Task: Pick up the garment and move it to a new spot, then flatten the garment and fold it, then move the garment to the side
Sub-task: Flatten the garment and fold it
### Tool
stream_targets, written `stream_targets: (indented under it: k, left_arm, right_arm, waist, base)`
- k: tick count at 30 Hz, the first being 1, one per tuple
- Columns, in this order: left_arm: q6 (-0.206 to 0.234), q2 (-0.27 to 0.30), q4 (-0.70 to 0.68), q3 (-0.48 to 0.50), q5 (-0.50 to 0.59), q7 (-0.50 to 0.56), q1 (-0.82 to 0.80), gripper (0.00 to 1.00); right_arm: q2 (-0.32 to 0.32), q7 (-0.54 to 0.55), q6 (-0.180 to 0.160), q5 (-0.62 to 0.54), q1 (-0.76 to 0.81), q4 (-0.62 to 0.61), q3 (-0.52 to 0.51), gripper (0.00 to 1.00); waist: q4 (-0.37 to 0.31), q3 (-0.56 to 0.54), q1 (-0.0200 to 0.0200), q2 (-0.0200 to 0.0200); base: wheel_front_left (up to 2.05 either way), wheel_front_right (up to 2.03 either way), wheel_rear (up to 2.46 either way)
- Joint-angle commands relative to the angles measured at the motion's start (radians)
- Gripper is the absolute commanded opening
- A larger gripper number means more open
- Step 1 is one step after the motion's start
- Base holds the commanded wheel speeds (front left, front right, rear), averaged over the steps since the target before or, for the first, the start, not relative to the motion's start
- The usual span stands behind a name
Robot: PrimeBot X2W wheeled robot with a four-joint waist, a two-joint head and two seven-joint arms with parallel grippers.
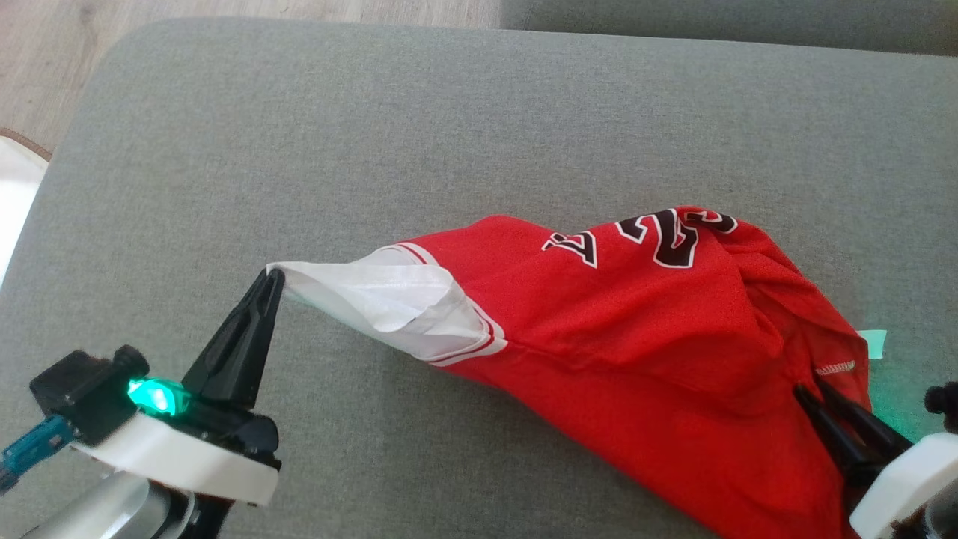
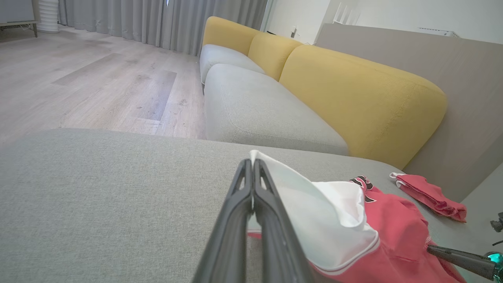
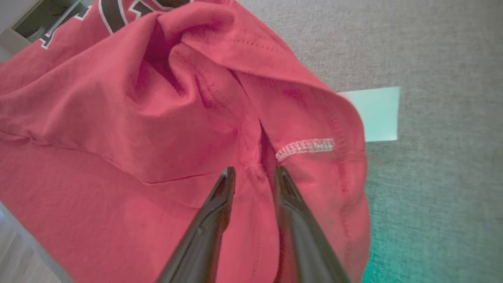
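Grey cushion top (image 1: 299,135) lay under both pincers. A yellow-backed sofa (image 2: 353,90) stood beyond the left pincer's tips, well apart from it.

Garment (image 1: 636,337), a red jersey with black-and-white numbers, lay rumpled on the cushion, stretched between the two pincers. It bunched up high ahead of the right one and tapered to a white panel (image 1: 389,299) at the left one.

Left pincer (image 1: 271,275) was closed tight, with no gap between the fingers. It pinched the very corner of the white panel, which was lifted a bit off the cushion.

Right pincer (image 3: 254,169) was partway open with its tips apart. The tips were down on the red cloth just short of a white stitched bar (image 3: 304,148), with a small ridge of fabric between them. Couldn't tell whether it had any real grip.

A small second red cloth (image 2: 428,192) lay past the garment, far from the left pincer. A pale tag (image 3: 373,114) lay flat on the cushion just beyond the garment's edge, ahead and to one side of the right pincer.
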Motion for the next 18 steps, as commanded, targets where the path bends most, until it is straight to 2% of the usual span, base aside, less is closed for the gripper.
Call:
stream_targets:
  k: [1,5,8,9,10,11,15,18]
  left_arm:
    - [0.001,0.03,-0.02,0.05,0.005,-0.005,-0.042,0.0]
    - [-0.004,0.027,-0.017,0.048,0.006,-0.004,-0.048,0.0]
    - [-0.007,0.026,-0.015,0.046,0.007,0.001,-0.054,0.0]
    - [-0.008,0.025,-0.015,0.045,0.007,0.002,-0.056,0.0]
    - [-0.008,0.024,-0.014,0.044,0.007,0.003,-0.057,0.0]
    - [-0.008,0.023,-0.013,0.044,0.007,0.003,-0.058,0.0]
    - [-0.011,0.017,-0.006,0.046,0.004,0.002,-0.059,0.0]
    - [-0.02,0.012,-0.003,0.069,0.001,-0.007,-0.06,0.0]
  right_arm:
    - [-0.042,-0.002,0.007,0.007,-0.015,-0.02,0.01,0.48]
    - [-0.037,0.001,0.007,0.004,-0.053,0.012,0.035,0.44]
    - [-0.033,0.0,0.007,0.006,-0.078,0.038,0.056,0.34]
    - [-0.034,-0.001,0.007,0.008,-0.085,0.045,0.062,0.29]
    - [-0.034,-0.003,0.007,0.01,-0.09,0.052,0.068,0.19]
    - [-0.036,-0.006,0.007,0.012,-0.095,0.058,0.075,0.01]
    - [-0.046,-0.039,0.007,0.019,-0.111,0.063,0.103,0.0]
    - [-0.06,-0.101,0.007,0.059,-0.115,0.043,0.086,0.0]
  waist:
    - [0.0,0.0,0.0,0.0]
    - [0.002,0.002,0.0,0.0]
    - [0.008,0.002,0.0,0.0]
    - [0.01,0.002,0.0,0.0]
    - [0.011,0.001,0.0,0.0]
    - [0.012,0.0,0.0,0.0]
    - [0.011,-0.014,0.0,0.0]
    - [0.005,-0.038,0.0,0.0]
  base:
    - [0.0,0.0,0.0]
    - [0.0,0.0,0.0]
    - [0.0,0.0,0.0]
    - [0.0,0.0,0.0]
    - [0.0,0.0,0.0]
    - [0.0,0.0,0.0]
    - [0.0,0.0,0.0]
    - [0.0,0.0,0.0]
